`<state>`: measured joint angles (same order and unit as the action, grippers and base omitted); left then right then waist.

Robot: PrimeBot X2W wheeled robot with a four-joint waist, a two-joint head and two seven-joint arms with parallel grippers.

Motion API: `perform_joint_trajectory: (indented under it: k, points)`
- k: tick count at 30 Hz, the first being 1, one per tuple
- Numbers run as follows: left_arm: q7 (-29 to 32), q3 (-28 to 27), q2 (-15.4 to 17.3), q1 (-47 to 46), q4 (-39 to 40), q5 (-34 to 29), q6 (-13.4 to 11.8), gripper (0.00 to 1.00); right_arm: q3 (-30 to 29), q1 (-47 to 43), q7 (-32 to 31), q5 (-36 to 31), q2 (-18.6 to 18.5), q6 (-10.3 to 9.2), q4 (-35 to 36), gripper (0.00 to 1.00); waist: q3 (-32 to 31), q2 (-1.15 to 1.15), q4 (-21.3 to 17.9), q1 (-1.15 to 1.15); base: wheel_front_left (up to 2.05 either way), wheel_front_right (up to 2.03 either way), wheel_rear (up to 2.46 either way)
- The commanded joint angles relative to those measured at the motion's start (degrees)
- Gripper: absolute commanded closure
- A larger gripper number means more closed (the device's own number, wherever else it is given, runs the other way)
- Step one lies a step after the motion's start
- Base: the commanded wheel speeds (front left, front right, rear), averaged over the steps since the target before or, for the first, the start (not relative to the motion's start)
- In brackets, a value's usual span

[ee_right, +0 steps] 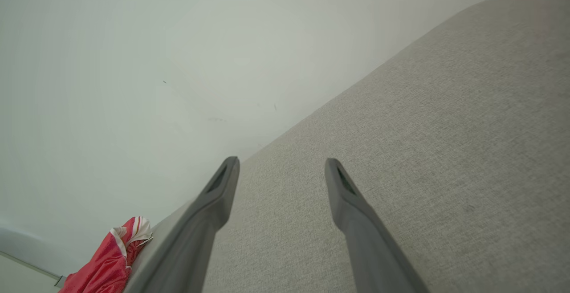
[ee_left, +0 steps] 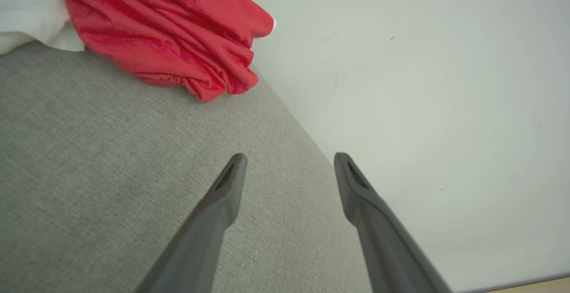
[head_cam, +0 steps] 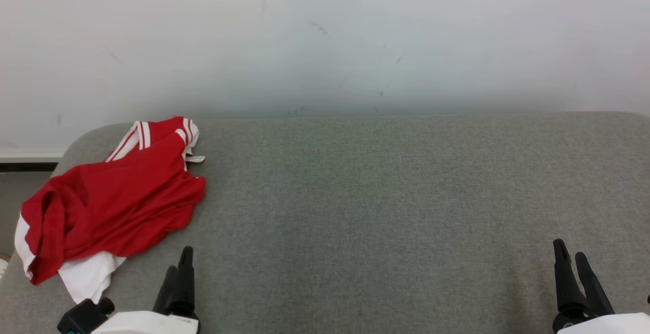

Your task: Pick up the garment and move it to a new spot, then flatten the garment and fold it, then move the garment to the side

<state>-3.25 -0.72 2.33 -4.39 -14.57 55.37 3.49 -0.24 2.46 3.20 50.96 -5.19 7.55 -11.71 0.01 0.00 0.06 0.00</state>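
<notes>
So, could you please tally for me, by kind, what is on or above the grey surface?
Garment: 1, the red and white garment, crumpled
Grippers: 2, the left gripper and the right gripper, both open
Total: 3

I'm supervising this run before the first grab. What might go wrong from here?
1. The garment sits bunched at the left edge of the grey surface, its white part seemingly over the rim; a clumsy pull may drag it off.
2. Its folds overlap, so the open left gripper may pinch several layers, hindering flattening.
3. The open right gripper is far across, so help would need a long reach.
</notes>
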Motion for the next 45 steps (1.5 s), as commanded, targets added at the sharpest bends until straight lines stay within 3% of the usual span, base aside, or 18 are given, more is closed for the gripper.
perform_joint_trajectory:
  k: [1,21,45]
  points:
    - [-0.6,0.1,0.4,-0.5,0.7,-1.9,0.0,0.00,0.1,0.7,0.7,-1.8,-0.7,-0.04,0.6,0.00,0.0,0.00,0.0,0.00,0.00,0.00,0.00]
    - [-4.1,0.4,0.5,0.0,0.1,-19.2,-0.4,0.00,1.7,0.2,4.2,-16.2,-1.7,-0.06,0.9,0.00,0.0,0.00,0.0,0.00,0.00,0.00,0.00]
    - [-7.7,1.4,0.8,0.7,-1.1,-35.6,0.3,0.00,0.4,-1.2,7.7,-29.1,-2.0,-0.08,0.3,0.00,-0.1,0.00,0.4,0.00,0.00,0.00,0.00]
